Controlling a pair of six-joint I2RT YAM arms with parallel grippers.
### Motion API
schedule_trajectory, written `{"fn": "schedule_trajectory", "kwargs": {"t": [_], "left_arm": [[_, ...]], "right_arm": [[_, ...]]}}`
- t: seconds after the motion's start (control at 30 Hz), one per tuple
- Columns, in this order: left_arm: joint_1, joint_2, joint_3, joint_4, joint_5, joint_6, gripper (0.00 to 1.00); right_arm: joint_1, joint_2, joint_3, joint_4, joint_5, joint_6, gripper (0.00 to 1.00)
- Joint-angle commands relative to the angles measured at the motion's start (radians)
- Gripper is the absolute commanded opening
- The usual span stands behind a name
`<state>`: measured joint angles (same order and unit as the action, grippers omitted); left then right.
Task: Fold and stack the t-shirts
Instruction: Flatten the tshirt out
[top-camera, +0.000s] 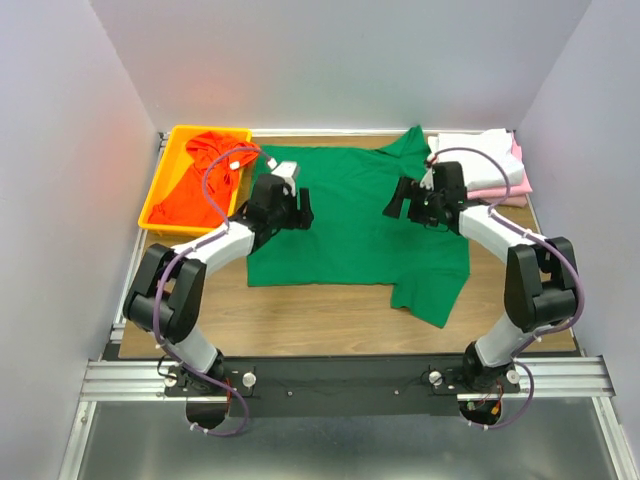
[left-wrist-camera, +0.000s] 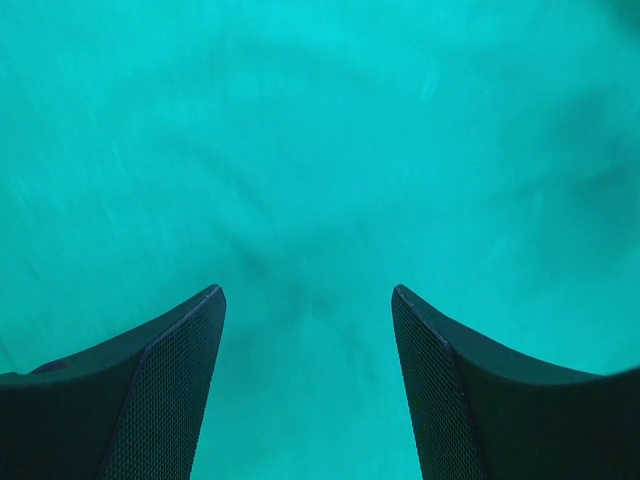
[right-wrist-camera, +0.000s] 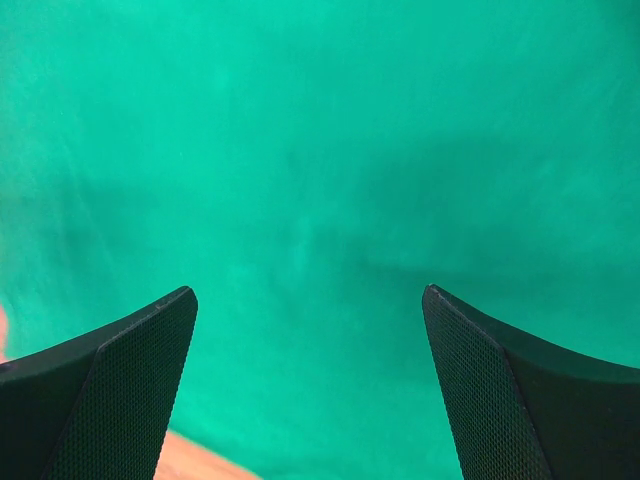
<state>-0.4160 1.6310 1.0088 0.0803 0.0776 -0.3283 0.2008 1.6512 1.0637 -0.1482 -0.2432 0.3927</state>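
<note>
The dark green t-shirt (top-camera: 355, 225) lies spread flat in the middle of the wooden table (top-camera: 300, 320). One sleeve points to the far right corner and the other hangs toward the near right. The cloth is mostly smooth, with a few soft creases near the sleeves.

The left gripper (top-camera: 303, 212) hovers over the left part of the shirt with its jaws spread wide and nothing between them. In the left wrist view the left gripper (left-wrist-camera: 308, 290) shows only green cloth (left-wrist-camera: 320, 150) in the gap. The right gripper (top-camera: 396, 205) hangs over the right part of the same shirt, also wide apart and empty. In the right wrist view the right gripper (right-wrist-camera: 310, 290) frames green fabric (right-wrist-camera: 320, 150), with a sliver of bare wood (right-wrist-camera: 190, 462) at the lower left. Neither set of fingertips touches the cloth.

The orange-red t-shirt (top-camera: 190, 190) lies crumpled in the yellow tray (top-camera: 157, 180) at the far left corner, just beside the green shirt's edge. At the far right corner the white t-shirt (top-camera: 480, 150) rests folded on the pink t-shirt (top-camera: 500, 190), whose edge shows along the near side; the right arm crosses in front of that pile
</note>
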Motion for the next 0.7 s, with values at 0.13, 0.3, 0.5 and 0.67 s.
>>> {"fn": "schedule_trajectory", "kwargs": {"t": [0.13, 0.3, 0.5, 0.67], "left_arm": [[-0.01, -0.077, -0.263, 0.093, -0.036, -0.084, 0.75], [-0.01, -0.025, -0.279, 0.105, -0.048, -0.089, 0.75], [0.005, 0.056, -0.256, 0.107, -0.068, -0.086, 0.75], [0.02, 0.116, -0.214, 0.104, -0.05, -0.078, 0.75]], "right_arm": [[0.084, -0.037, -0.148, 0.027, 0.001, 0.044, 1.0], [0.103, 0.002, -0.188, 0.07, 0.002, 0.057, 1.0], [0.104, 0.045, -0.192, 0.088, 0.011, 0.063, 1.0], [0.104, 0.082, -0.169, 0.091, 0.013, 0.067, 1.0]]}}
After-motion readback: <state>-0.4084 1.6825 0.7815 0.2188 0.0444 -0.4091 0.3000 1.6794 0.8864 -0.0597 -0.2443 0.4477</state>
